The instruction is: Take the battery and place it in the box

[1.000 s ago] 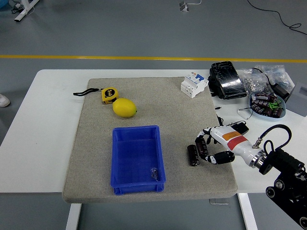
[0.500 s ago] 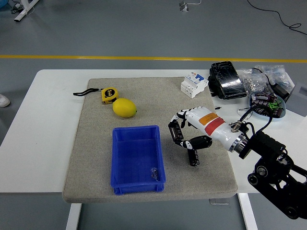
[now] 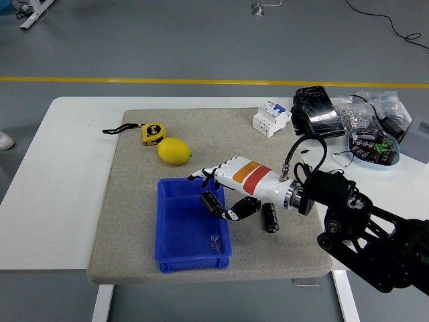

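Head view: right hand (image 3: 224, 190) over box's right wall, fingers (image 3: 231, 213) open beside a battery (image 3: 213, 203).
Released battery tilted, above blue box (image 3: 177, 231) interior near 3 o'clock wall. Second battery (image 3: 270, 217) lying on grey mat (image 3: 134, 201) just right of box. Lemon (image 3: 174, 150) and tape measure (image 3: 153, 133) at 11 o'clock on table (image 3: 60, 174).

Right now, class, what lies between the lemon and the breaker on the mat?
Nothing: in the head view the grey mat is bare between the lemon and the breaker.
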You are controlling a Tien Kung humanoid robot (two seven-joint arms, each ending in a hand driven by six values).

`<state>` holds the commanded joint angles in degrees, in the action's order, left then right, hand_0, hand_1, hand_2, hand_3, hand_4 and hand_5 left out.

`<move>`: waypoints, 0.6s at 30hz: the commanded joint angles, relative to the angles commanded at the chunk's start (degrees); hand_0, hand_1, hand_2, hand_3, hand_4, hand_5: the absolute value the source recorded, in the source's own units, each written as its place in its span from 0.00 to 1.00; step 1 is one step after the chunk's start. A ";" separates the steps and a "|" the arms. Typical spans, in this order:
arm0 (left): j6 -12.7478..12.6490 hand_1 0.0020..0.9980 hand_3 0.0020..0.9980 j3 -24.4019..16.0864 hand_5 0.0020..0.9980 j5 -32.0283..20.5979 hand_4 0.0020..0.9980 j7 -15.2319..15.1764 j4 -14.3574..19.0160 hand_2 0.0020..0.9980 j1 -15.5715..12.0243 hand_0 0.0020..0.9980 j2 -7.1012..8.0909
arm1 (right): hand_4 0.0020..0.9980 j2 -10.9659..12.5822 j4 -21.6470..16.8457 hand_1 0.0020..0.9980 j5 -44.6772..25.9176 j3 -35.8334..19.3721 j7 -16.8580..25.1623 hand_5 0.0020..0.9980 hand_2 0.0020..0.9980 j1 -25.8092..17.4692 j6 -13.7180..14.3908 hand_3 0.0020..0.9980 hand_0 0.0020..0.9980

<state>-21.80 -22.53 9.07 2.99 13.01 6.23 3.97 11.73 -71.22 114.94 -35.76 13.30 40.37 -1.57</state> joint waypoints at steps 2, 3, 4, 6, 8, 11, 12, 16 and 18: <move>-0.14 0.65 0.59 -0.01 0.59 -0.23 0.66 -0.11 -0.01 0.70 -0.02 0.63 -0.03 | 1.00 0.02 -0.01 0.64 -0.04 -0.12 0.01 0.23 0.91 0.25 -0.24 1.00 0.49; -0.15 0.65 0.59 -0.03 0.59 -0.20 0.66 -0.12 -0.02 0.70 -0.02 0.63 -0.03 | 1.00 0.05 0.00 0.64 -0.08 -0.22 0.06 0.23 0.91 0.31 -0.21 1.00 0.49; -0.14 0.64 0.59 -0.05 0.59 -0.14 0.66 -0.09 -0.01 0.70 -0.01 0.62 -0.02 | 1.00 0.09 -0.01 0.65 -0.13 -0.36 0.03 0.25 0.92 0.34 -0.18 1.00 0.51; -0.17 0.64 0.59 -0.14 0.59 0.03 0.66 -0.03 0.00 0.70 0.02 0.62 -0.04 | 1.00 0.14 -0.05 0.65 -0.14 -0.67 -0.06 0.25 0.92 0.33 -0.09 1.00 0.51; -0.20 0.64 0.59 -0.11 0.59 -0.04 0.66 -0.07 0.00 0.70 0.00 0.62 -0.05 | 1.00 0.24 -0.06 0.65 -0.40 -1.36 0.08 0.25 0.92 0.14 0.32 1.00 0.51; -0.22 0.64 0.59 -0.24 0.59 0.11 0.66 -0.03 -0.01 0.70 -0.02 0.62 -0.06 | 1.00 0.51 -0.15 0.63 -0.90 -2.90 0.21 0.26 0.88 -0.36 1.32 1.00 0.49; -0.23 0.64 0.59 -0.27 0.59 0.16 0.66 -0.02 -0.01 0.70 -0.03 0.62 -0.06 | 1.00 0.75 -0.28 0.63 -1.25 -3.76 0.14 0.26 0.88 -0.70 1.57 1.00 0.49; -0.30 0.64 0.59 -0.28 0.59 0.03 0.66 -0.09 -0.05 0.69 -0.13 0.62 -0.05 | 1.00 2.15 -0.77 0.63 -1.41 -6.93 -0.42 0.27 0.85 -2.50 1.52 1.00 0.55; -0.32 0.64 0.59 -0.30 0.59 0.06 0.66 -0.10 -0.07 0.69 -0.14 0.62 -0.02 | 1.00 3.02 -0.88 0.63 -1.49 -8.54 -0.59 0.27 0.85 -3.81 1.86 1.00 0.55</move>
<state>-22.12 -22.83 9.13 2.89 12.95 6.09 3.95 14.74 -72.10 113.46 -44.30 12.71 36.55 0.29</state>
